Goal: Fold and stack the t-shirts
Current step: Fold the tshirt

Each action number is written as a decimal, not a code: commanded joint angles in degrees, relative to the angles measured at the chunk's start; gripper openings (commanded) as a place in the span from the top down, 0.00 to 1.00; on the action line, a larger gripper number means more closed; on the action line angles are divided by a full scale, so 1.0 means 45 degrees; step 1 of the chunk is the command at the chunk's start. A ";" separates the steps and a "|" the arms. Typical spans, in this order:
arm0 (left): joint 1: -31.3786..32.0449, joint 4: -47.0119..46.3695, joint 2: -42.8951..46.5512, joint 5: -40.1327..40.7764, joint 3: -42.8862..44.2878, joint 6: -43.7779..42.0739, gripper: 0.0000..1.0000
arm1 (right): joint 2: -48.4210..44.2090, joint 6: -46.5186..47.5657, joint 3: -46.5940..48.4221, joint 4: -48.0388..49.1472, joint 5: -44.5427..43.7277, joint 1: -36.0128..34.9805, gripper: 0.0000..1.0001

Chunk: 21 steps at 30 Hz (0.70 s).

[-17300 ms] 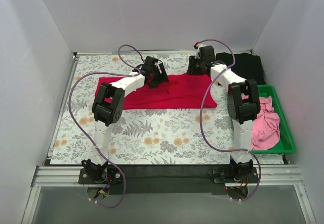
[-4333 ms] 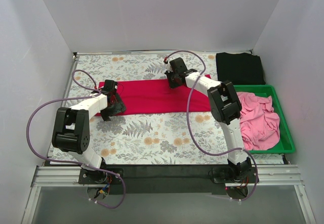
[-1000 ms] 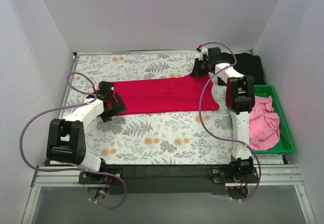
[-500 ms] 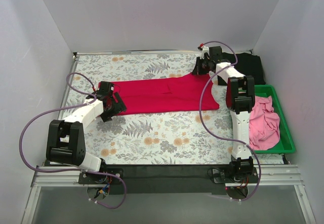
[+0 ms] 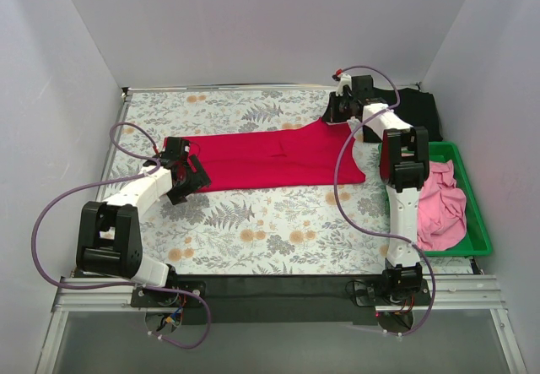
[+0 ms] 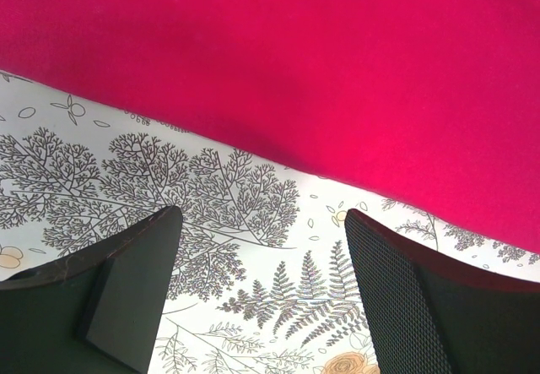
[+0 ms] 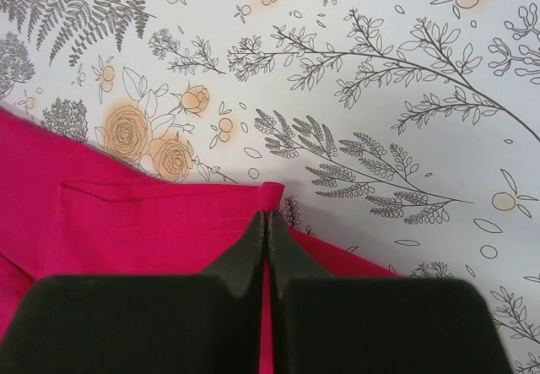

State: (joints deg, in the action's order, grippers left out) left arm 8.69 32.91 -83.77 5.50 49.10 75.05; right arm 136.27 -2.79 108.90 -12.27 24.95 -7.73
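Currently right gripper point(image 7: 268, 215) jaws together, clamped on a thin pinch of crimson t-shirt point(image 7: 143, 222) hem | left gripper point(image 6: 261, 214) jaws apart, empty, shirt edge just beyond their tips | risk: if you lift now, pinch may slip, or one-sided pull skews it

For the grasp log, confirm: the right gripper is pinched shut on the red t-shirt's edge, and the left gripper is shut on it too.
Wrong about the left gripper: the left wrist view shows its jaws open over the tablecloth, holding nothing. The right gripper is pinched shut on the red t-shirt at its edge.
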 commanded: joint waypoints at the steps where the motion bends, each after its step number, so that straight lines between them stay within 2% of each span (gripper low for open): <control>1: -0.0056 -0.0164 0.0666 -0.0010 -0.0247 0.0120 0.28 | -0.0945 0.0092 -0.0099 0.0579 0.0432 0.0096 0.99; 11: -0.0056 -0.0476 0.0724 -0.0186 -0.0365 0.0354 0.28 | -0.1784 0.0424 -0.1270 0.0599 0.0901 0.0037 0.99; 21: -0.0075 -0.1101 0.0997 -0.0596 -0.0540 0.0218 0.28 | -0.3521 0.1205 -0.3300 0.0579 0.1291 -0.0255 0.98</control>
State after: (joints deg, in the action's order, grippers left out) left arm 8.69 30.02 -82.63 3.88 47.22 76.31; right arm 125.21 0.47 95.98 -11.40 28.91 -8.10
